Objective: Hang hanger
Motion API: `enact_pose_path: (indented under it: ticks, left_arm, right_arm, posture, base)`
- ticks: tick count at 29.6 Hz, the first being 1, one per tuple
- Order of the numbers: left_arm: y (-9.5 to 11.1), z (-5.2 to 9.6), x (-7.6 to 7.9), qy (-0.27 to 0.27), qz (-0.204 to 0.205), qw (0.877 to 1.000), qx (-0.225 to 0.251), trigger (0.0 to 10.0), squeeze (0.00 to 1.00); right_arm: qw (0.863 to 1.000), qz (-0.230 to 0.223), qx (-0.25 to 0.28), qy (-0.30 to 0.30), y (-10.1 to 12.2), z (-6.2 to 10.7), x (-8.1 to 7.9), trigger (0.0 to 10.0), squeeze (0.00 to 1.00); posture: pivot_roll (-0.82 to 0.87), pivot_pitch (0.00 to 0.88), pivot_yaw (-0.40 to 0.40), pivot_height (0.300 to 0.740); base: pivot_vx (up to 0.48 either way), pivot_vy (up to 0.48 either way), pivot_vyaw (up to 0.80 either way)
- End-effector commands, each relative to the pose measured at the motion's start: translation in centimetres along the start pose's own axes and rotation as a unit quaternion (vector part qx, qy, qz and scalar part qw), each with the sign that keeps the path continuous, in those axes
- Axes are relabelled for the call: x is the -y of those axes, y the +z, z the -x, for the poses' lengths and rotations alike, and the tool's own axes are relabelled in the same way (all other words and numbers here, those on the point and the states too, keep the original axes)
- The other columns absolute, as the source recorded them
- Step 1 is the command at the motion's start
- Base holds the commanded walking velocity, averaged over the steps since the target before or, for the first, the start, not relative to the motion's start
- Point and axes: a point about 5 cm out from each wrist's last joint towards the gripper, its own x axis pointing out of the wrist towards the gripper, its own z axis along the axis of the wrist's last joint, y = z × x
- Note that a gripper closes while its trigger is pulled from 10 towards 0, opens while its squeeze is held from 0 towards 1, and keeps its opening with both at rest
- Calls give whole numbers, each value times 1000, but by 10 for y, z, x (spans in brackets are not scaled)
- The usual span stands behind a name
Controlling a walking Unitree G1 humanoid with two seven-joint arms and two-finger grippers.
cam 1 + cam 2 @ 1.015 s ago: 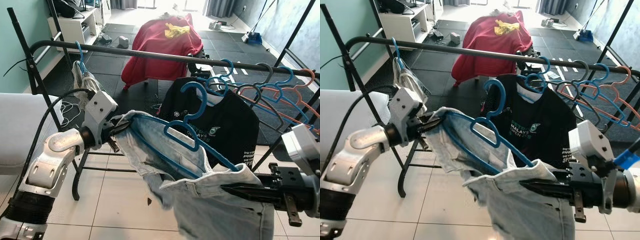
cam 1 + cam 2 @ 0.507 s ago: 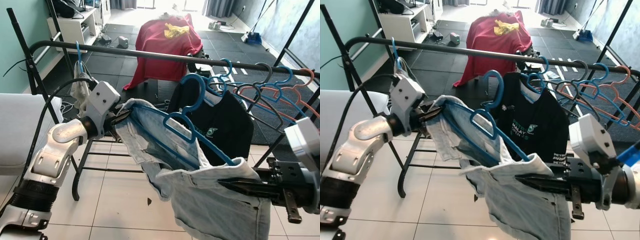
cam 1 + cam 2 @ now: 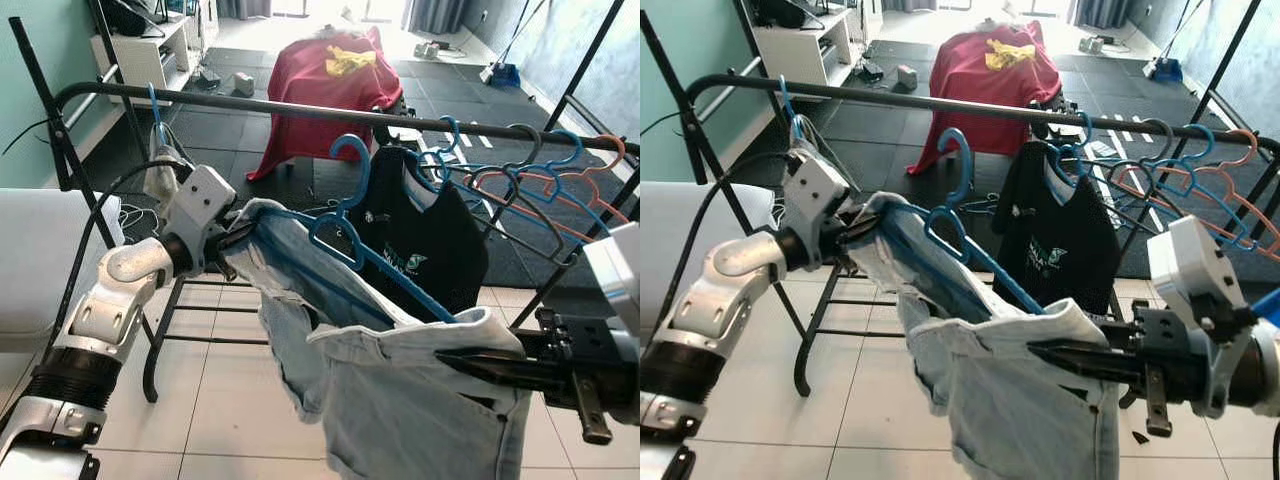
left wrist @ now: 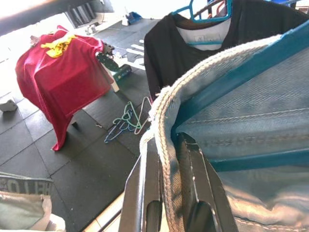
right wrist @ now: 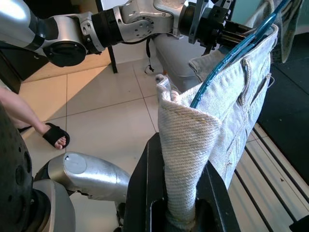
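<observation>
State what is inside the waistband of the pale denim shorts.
A blue plastic hanger runs through the pale denim shorts, its hook sticking out above. Its lower bar is partly covered by denim.

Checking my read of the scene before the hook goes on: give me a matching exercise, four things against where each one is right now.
Things:
1. blue hanger
2. black T-shirt
3. red cloth
4. denim shorts

Places:
A. draped over something on the dark mat beyond the rail
B. held up between the left gripper and right gripper
C. hanging from the rail
D. inside the waistband, hook below the rail

Pairs: 1-D, 2-C, 3-A, 4-B
</observation>
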Motion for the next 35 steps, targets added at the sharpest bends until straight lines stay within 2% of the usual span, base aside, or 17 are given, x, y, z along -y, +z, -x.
enact_pose_path:
  ticks: [1, 4, 10, 11, 13, 14, 16, 17, 18, 24, 26, 28, 29, 31, 32, 34, 35]
  left_arm:
    - [-68, 56, -62, 245, 20, 951, -186, 0, 0]
    - [-73, 56, -60, 243, 28, 951, -192, 0, 0]
    - [-85, 47, -43, 200, 66, 957, -202, 549, 0]
    - [-78, 33, -25, 142, 88, 972, -167, 2510, 0]
    - [-78, 33, -25, 142, 88, 972, -167, 2510, 0]
    - [-71, 24, -13, 101, 102, 980, -140, 2510, 0]
    - [-71, 24, -13, 101, 102, 980, -140, 2510, 0]
    - [-68, 19, -5, 74, 109, 983, -127, 3020, 0]
    - [-69, 20, -8, 79, 113, 982, -132, 3922, 0]
    - [-76, 26, -18, 106, 115, 976, -154, 4235, 0]
    - [-84, 36, -29, 115, 139, 967, -183, 5412, 0]
    - [-88, 40, -31, 117, 147, 963, -193, 5843, 0]
    - [-93, 42, -29, 109, 160, 959, -207, 6863, 0]
    - [-96, 43, -27, 102, 167, 957, -215, 6863, 0]
    - [-101, 44, -21, 89, 176, 953, -230, 8980, 0]
    - [-101, 44, -21, 89, 176, 953, -230, 8980, 0]
    - [-105, 43, -8, 50, 197, 949, -241, 10000, 0]
  right_arm:
    - [996, 38, 18, 74, 18, 2, -20, 0, 0]
    - [996, 37, 26, 79, 20, 1, -22, 0, 0]
    - [991, 32, 73, 109, 29, -2, -28, 0, 0]
    - [988, 26, 91, 120, 29, -5, -29, 0, 0]
    - [988, 26, 91, 120, 29, -5, -29, 0, 0]
    - [987, 21, 102, 126, 29, -6, -30, 0, 0]
    - [987, 21, 102, 126, 29, -6, -30, 0, 0]
    - [984, 18, 112, 134, 30, -7, -30, 0, 0]
    - [984, 18, 116, 137, 31, -7, -31, 0, 0]
    - [984, 21, 113, 135, 32, -5, -31, 0, 0]
    - [989, 35, 98, 106, 36, 4, -27, 0, 0]
    - [990, 44, 95, 94, 39, 8, -25, 0, 0]
    - [991, 53, 92, 85, 43, 12, -24, 0, 0]
    - [991, 58, 91, 82, 45, 13, -23, 0, 0]
    - [990, 61, 99, 81, 48, 14, -23, 0, 0]
    - [990, 61, 99, 81, 48, 14, -23, 0, 0]
    - [988, 62, 109, 84, 50, 14, -24, 0, 0]
  posture:
    - [-88, 90, -10, 740]
    - [-88, 90, -10, 740]
    - [-90, 93, -12, 740]
    - [-91, 93, -11, 740]
    - [-91, 93, -11, 740]
    - [-91, 93, -11, 740]
    - [-91, 93, -11, 740]
    - [-86, 92, -9, 740]
    - [-88, 92, -8, 740]
    - [-89, 93, -6, 740]
    - [-86, 92, -6, 740]
    - [-86, 90, -5, 740]
    - [-86, 88, -5, 740]
    - [-86, 88, -5, 740]
    - [-89, 87, -5, 740]
    - [-89, 87, -5, 740]
    - [-89, 87, -5, 740]
  base:
    - [0, 0, 0]
    - [0, 0, 0]
    - [0, 0, 0]
    - [0, 0, 0]
    - [0, 0, 0]
    - [0, 0, 0]
    - [0, 0, 0]
    - [0, 0, 0]
    - [0, 0, 0]
    - [0, 0, 0]
    - [0, 0, 0]
    - [0, 0, 0]
    - [0, 0, 0]
    - [0, 0, 0]
    - [0, 0, 0]
    - [0, 0, 0]
    - [0, 0, 0]
